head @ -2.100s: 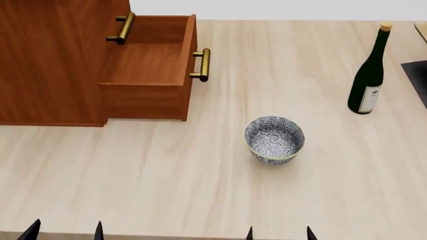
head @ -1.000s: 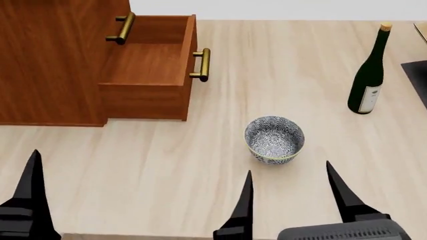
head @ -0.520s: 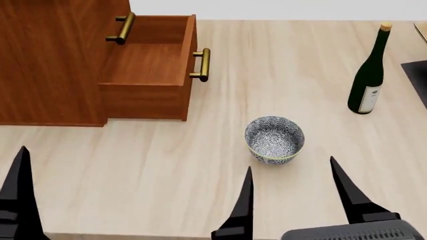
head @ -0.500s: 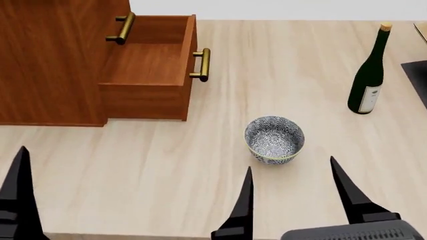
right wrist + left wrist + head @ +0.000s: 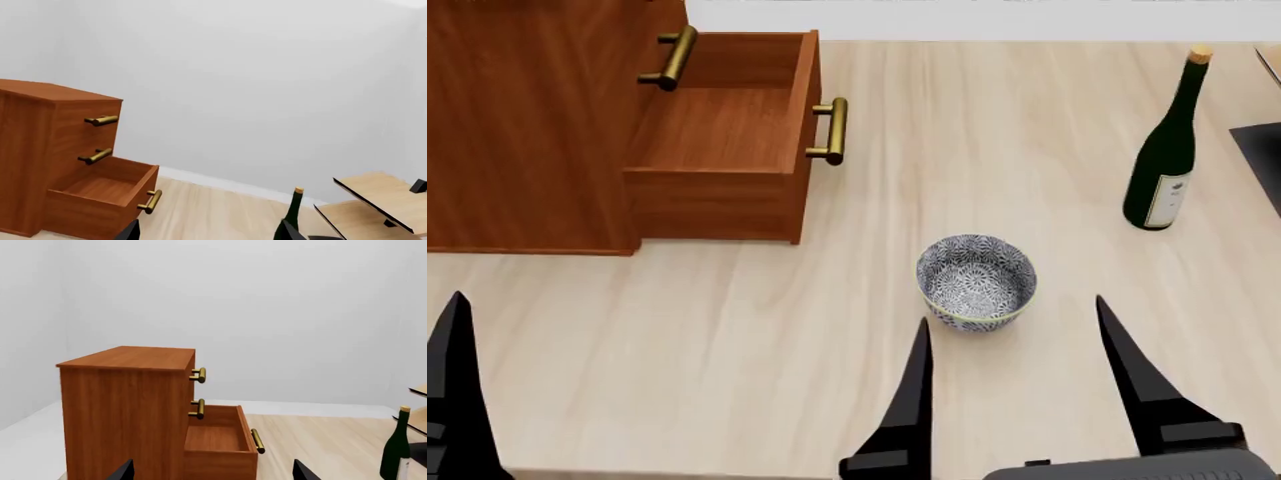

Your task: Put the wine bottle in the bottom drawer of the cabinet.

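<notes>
Bottle of dark green glass with a white label [image 5: 1165,150] stands upright on the pale wooden table [image 5: 747,340] at two o'clock; the reddish-brown bottom drawer [image 5: 727,140] gapes at eleven. Right end effector [image 5: 1014,385], fingers apart, hovers near; left end effector's [image 5: 454,400] spread cannot be told.

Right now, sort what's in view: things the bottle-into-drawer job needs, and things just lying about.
Needed: wine bottle, upright on the table; bottom drawer, pulled open; cabinet.

Lying about: patterned bowl; pale wood rack.
</notes>
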